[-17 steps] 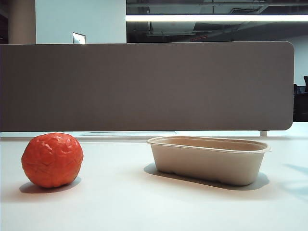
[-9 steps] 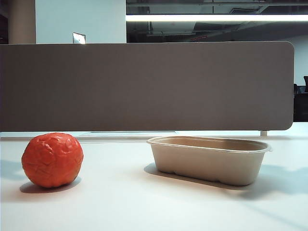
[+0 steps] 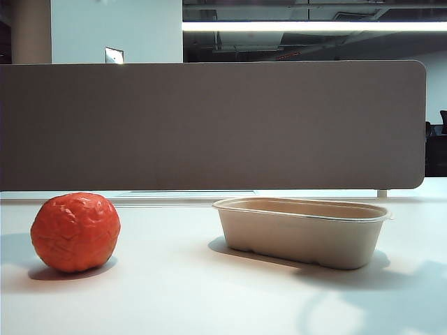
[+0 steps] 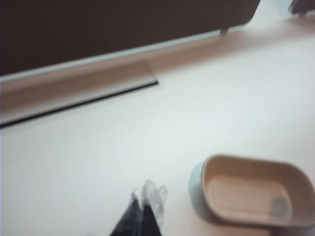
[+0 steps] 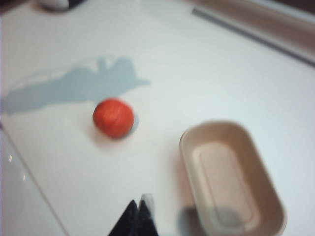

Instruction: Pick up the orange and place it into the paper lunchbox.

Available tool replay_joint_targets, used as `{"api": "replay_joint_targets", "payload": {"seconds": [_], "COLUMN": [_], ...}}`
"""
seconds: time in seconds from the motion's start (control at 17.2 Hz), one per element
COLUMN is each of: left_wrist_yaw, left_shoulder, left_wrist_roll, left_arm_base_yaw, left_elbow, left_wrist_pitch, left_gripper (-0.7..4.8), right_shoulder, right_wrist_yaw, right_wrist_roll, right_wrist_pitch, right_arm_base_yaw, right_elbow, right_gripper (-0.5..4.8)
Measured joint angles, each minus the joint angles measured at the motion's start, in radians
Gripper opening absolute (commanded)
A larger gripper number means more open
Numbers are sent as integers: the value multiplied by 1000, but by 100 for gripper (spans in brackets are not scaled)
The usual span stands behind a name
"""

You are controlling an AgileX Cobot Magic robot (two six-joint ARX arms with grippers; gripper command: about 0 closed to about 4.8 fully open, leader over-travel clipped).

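Hovering with jaws pressed together, the right gripper (image 5: 139, 210) and left gripper (image 4: 145, 206) are needing one to spread wide before descending squarely over the orange (image 5: 113, 117), apart from the lunchbox (image 5: 231, 172).

Both wrist views blurred — left gripper (image 4: 142, 209), right gripper (image 5: 139, 214) edge-cropped

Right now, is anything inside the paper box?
No, the paper lunchbox is empty; both wrist views show its bare floor. The orange sits apart on the table. The exterior view hides the inside behind the wall.
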Motion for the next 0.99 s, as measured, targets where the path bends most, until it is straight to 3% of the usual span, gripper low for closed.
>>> {"api": "replay_joint_targets", "payload": {"seconds": [0.17,0.23,0.29,0.47,0.52,0.99], "left_wrist_yaw": [14,66,103,149,166,166], "left_shoulder": [-1,-1,1,56,173,304], "left_wrist_roll": [36,58,124,198,204,218], "left_arm_base_yaw": [0,0,0,0,0,0], "left_elbow": [6,6,6,3,2,-55], "left_wrist_pitch": [-84,-134,-246,-319,-335,-324], "left_gripper": [-6,269,479,479,479,479], "right_shoulder": [-1,-2,-13,-33,-34,-34], "right_wrist_yaw": [111,182,190,190,190,190], "right_wrist_roll": [0,0,0,0,0,0], "right_wrist_pitch": [-112,-142,-142,-151,-159,-159], "right_arm_base_yaw": [76,87,85,85,85,85], "right_elbow": [0,0,0,0,0,0], "right_gripper": [-6,-6,-6,-6,-6,-6]}}
